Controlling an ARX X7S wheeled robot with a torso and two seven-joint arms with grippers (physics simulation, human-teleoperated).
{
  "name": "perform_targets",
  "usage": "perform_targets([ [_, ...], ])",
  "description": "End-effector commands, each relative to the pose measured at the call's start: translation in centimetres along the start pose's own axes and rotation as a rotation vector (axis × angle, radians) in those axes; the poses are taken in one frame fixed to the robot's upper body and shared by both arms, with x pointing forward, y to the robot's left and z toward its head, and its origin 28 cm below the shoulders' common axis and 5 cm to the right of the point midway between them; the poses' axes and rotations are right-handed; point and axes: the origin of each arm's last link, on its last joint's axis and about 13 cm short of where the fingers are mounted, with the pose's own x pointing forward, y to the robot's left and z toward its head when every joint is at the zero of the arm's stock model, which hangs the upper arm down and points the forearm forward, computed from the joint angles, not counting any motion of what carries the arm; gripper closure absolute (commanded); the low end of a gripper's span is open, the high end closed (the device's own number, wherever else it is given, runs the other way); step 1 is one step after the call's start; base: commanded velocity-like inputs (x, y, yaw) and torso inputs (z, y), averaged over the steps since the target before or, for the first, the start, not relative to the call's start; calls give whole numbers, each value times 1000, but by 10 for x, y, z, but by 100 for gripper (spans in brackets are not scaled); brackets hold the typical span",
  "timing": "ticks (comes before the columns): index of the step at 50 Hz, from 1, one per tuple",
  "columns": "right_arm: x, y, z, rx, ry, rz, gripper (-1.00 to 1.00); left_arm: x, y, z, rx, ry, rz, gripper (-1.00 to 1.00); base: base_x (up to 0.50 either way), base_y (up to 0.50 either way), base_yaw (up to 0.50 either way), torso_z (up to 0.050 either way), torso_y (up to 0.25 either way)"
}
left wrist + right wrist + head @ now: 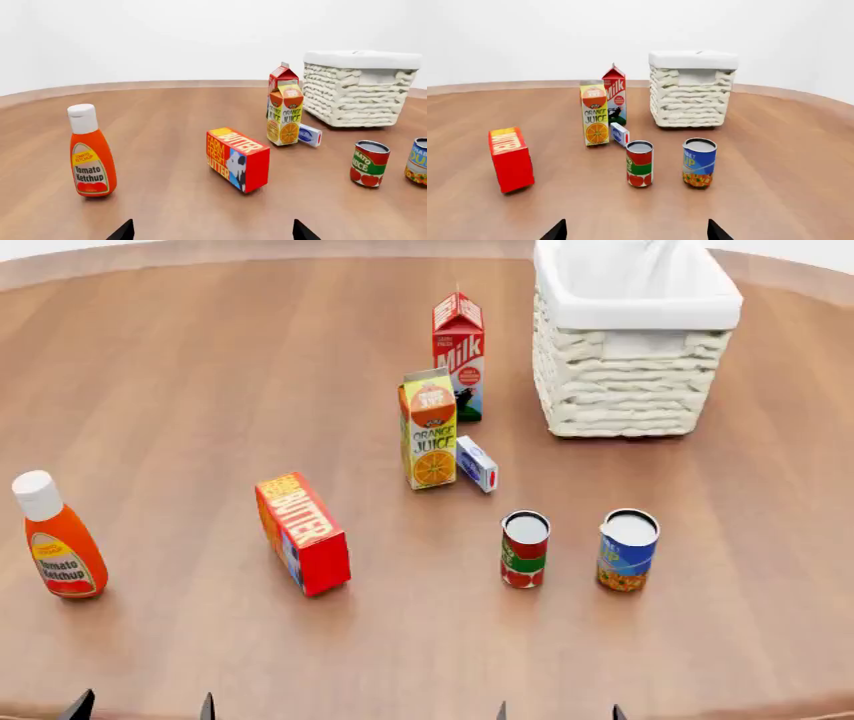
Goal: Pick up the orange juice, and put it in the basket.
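Two grippers sit low at the near table edge — the left gripper [143, 707] and right gripper [558, 711] both spread wide, holding nothing. The orange juice [429, 429] stands upright mid-table, just in front of the milk carton [458, 352], a small white box [477, 463] beside it. The basket [627, 390] stands to its right — apart from the juice.

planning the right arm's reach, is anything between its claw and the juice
Yes. The red tomato can stands on the table between the right claw and the juice; a small white box lies right beside the carton.
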Motion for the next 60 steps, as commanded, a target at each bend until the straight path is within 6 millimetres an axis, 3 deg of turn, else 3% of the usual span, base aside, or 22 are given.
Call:
perform_targets([
  [1,0,0,-2,0,0,0,-100,0,0,0,0,0,0,-100,0,0,0,0,0],
  [20,12,0,24,-2,-23,27,-100,0,0,0,0,0,0,-100,13,0,0,0,0],
  [60,13,1,28,20,-40,51,-100,0,0,0,0,0,0,-100,311,0,0,0,0],
])
